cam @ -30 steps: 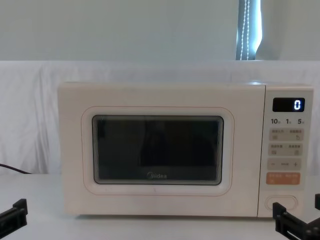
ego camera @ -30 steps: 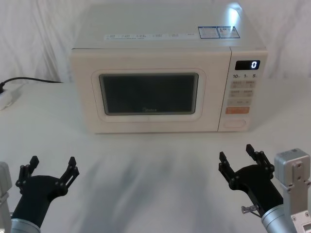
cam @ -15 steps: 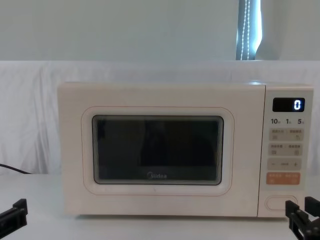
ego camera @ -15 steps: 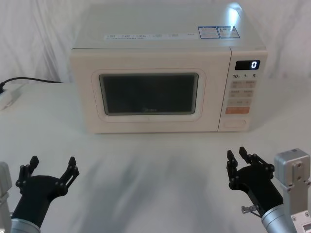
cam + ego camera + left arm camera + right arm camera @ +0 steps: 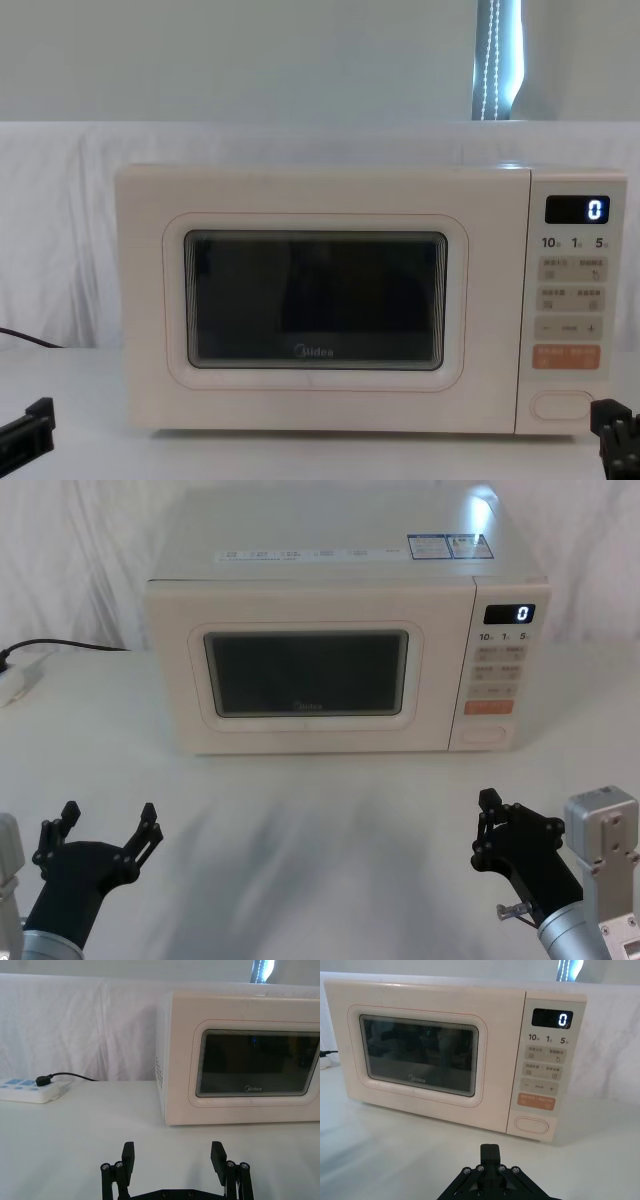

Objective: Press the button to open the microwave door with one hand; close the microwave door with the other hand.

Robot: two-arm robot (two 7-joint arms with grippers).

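Button low on the control panel, right of centre in the head view, unpressed; microwave door shut flush at frame centre. Right gripper at lower right, fingers drawn together from the wide spread of a second ago, likely forming a tip for pressing. Left gripper parked at lower left, fingers spread wide. Contact not yet made.

Glossy cream plastic microwave door with dark glass window, matt black left end effector, white cloth backdrop
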